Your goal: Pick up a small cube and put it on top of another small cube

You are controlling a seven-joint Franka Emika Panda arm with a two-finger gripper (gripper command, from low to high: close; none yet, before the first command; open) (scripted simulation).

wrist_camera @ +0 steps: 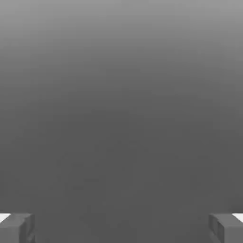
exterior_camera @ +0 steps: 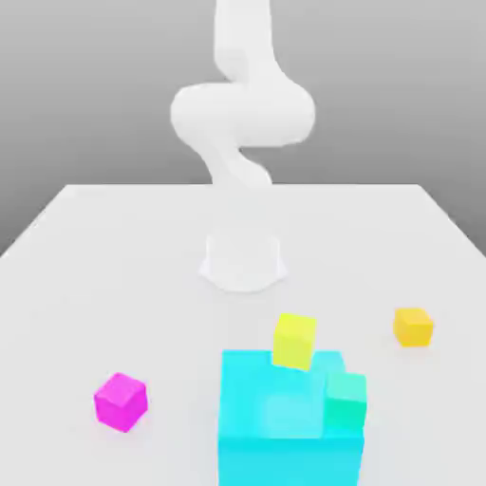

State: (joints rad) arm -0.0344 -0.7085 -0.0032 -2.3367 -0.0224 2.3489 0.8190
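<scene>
Jaws are wide apart w/ nothing clamped, as the hand view shows; that angle gives the gap betw. them, which the ext. view doesn't make out. The ext. view gives the layout instead: magenta cube [exterior_camera: 121, 402] on the counter [exterior_camera: 142, 247] toward the exterior view's left, orange cube [exterior_camera: 414, 327] toward its right, both well apart from the big cyan block [exterior_camera: 252, 394]. Yellow cube [exterior_camera: 295, 342] overlaps the block's far edge; can't tell if it's on top or behind. Green cube [exterior_camera: 345, 403] is at the block's exterior-view-right side, prob. on top. Arm [exterior_camera: 242, 114] is at the counter's far side.

Task doesn't say which cube to lift or which is the base. Any of the 4 small ones should handle as light, stiff & not fragile, maybe a bit slippery on smooth faces. Best hold: 2 opposite side faces, approx. mid-height, jaws squared to them. Magenta sits turned, so it'd need wrist rotation 1st.
</scene>
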